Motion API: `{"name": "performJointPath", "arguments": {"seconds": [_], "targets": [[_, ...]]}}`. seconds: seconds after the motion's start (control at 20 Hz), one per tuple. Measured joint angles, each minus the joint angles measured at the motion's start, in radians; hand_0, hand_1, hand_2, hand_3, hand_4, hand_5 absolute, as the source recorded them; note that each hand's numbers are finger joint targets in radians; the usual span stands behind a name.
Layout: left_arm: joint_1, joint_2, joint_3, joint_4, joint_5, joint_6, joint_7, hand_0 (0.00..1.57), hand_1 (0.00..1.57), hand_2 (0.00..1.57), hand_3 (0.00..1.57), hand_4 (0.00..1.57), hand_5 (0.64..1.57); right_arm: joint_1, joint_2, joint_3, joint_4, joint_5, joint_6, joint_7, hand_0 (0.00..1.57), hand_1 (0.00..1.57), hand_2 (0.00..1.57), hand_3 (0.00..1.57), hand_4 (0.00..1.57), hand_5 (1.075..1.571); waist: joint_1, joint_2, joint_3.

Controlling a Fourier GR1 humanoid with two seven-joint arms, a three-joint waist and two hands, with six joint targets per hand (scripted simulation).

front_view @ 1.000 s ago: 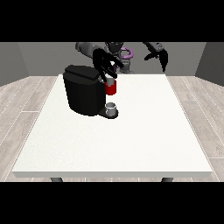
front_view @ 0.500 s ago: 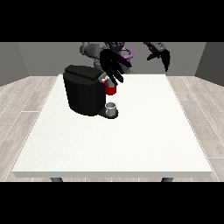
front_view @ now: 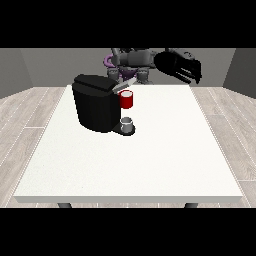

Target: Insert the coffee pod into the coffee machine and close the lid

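Observation:
The black coffee machine [front_view: 95,107] stands on the white table [front_view: 150,160], left of the middle. A red thing at the machine [front_view: 126,99] sits under its front overhang. Below that, a small grey thing [front_view: 127,124] rests on the machine's base. A thin grey bar [front_view: 126,84] slants up from the machine's top towards the robot. The hand at the view's right [front_view: 181,67] hangs in the air above the table's far right edge, fingers relaxed and holding nothing. No hand shows at the view's left.
The robot's grey torso [front_view: 132,61] stands behind the table's far edge, just behind the machine. Wooden floor surrounds the table on all sides.
The hand that hovered over the red thing at the machine has moved away. The grey bar on the machine's top now shows. The hand at the view's right now looks larger.

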Motion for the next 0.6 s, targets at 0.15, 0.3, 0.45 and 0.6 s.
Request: {"name": "performJointPath", "arguments": {"seconds": [0.15, 0.3, 0.45, 0.6], "targets": [[0.003, 0.010, 0.014, 0.001, 0.017, -0.011, 0.011, 0.00, 0.00, 0.00, 0.00, 0.35, 1.571, -0.022, 0.037, 0.014, 0.022, -0.004, -0.005, -0.043, 0.00, 0.00, 0.00, 0.00, 0.00, 1.571, -0.015, -0.007, -0.0024], [0.017, 0.008, 0.023, -0.001, 0.019, 0.002, 0.014, 0.00, 0.00, 0.00, 0.00, 0.32, 1.571, -0.018, 0.091, 0.043, 0.032, -0.003, -0.009, -0.094, 0.00, 0.00, 0.00, 0.00, 0.00, 1.571, -0.043, -0.028, -0.0033], [0.071, 0.021, 0.038, 0.007, 0.019, 0.002, -0.009, 0.00, 0.00, 0.00, 0.00, 0.26, 1.571, 0.028, 0.143, 0.078, 0.017, -0.010, 0.002, -0.162, 0.00, 0.00, 0.00, 0.00, 0.18, 1.571, -0.093, -0.065, -0.0039], [0.106, 0.015, 0.041, 0.013, 0.015, 0.017, -0.007, 0.00, 0.00, 0.00, 0.00, 0.27, 1.571, 0.074, 0.217, 0.120, 0.011, -0.009, -0.006, -0.216, 0.00, 0.00, 0.00, 0.00, 0.26, 1.571, -0.143, -0.107, -0.0040]]}}
